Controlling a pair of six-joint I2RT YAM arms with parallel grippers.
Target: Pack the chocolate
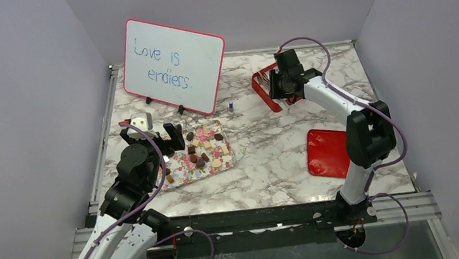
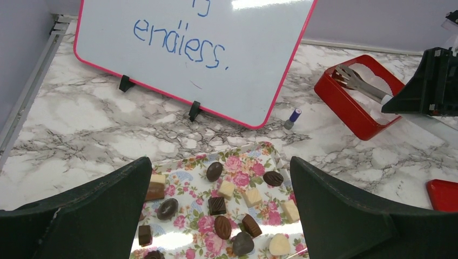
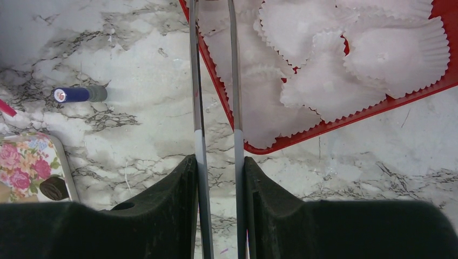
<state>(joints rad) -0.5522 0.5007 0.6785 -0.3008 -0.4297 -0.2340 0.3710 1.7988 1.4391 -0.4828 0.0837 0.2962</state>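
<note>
Chocolates (image 2: 222,226): scattered on the flowered tray (image 2: 246,162), on the left side of the table (image 1: 268,164), just in front of the whiteboard (image 1: 173,65).
Long axis: no common heading. Oval pieces lie at mixed angles, one pointing almost straight away from the left wrist camera and its neighbour slanted. Square pieces sit flat, corners turned every way.
Left gripper (image 2: 220,162): fingers spread wide with nothing between them, hovering over the tray.
Right gripper (image 3: 219,162): clamped on metal tongs (image 3: 198,108). Both blades are pinched between the fingers, with a narrow gap between the blades.
Tongs heading: straight out from the fingers, crossing the rim of the red box (image 3: 324,127), which holds white paper cups (image 3: 324,81).
Red lid (image 1: 326,152): flat on the table at right, partly behind the right arm.
Hidden: tong tips are cut off in the right wrist view. The left fingers and the frame edge cover some chocolates, so the count is unclear.
Blue cylinder (image 3: 75,94): standing upright between tray and box, too small to identify.
</note>
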